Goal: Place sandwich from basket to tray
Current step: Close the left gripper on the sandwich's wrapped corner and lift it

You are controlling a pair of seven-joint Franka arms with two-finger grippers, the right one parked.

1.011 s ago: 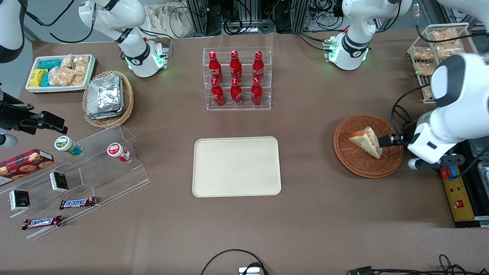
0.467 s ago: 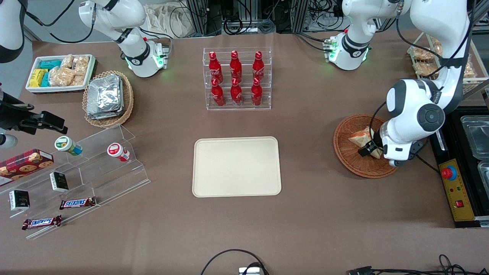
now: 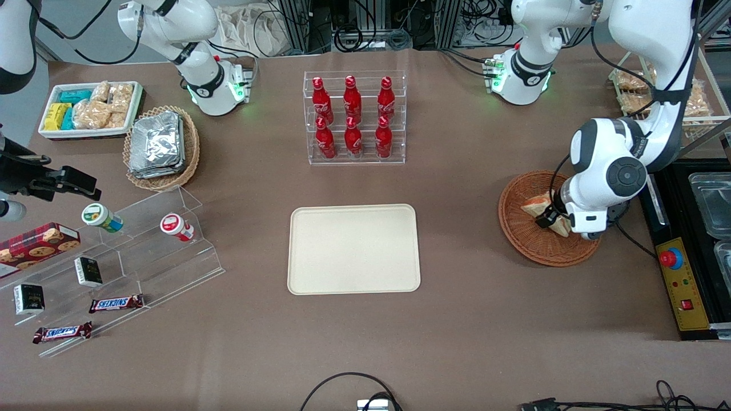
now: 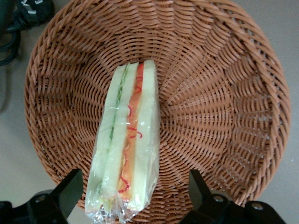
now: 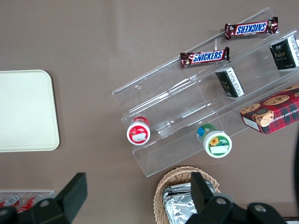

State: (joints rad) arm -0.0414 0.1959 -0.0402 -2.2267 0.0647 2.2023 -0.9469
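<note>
I see the gripper (image 4: 133, 196) hanging over the reddish-brown wicker basket (image 3: 525, 240), its fingers (image 4: 67, 193) spread wide on either side of the wrapped sandwich (image 4: 126, 158), not touching it. The sandwich lies in the basket. The cream tray (image 3: 353, 249) sits well apart, mid-table.

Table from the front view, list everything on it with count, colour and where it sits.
sandwich: one, white with orange and green filling, in the basket
basket: one, reddish-brown wicker, toward the working arm's end
tray: one, cream, mid-table
cola bottles: six, red, in a clear rack farther from the camera than the tray
foil packs: stack, silver, in a tan basket toward the parked arm's end
Snickers bars: two, brown, on the clear stepped shelf
end effector: one, black, open, astride the sandwich
</note>
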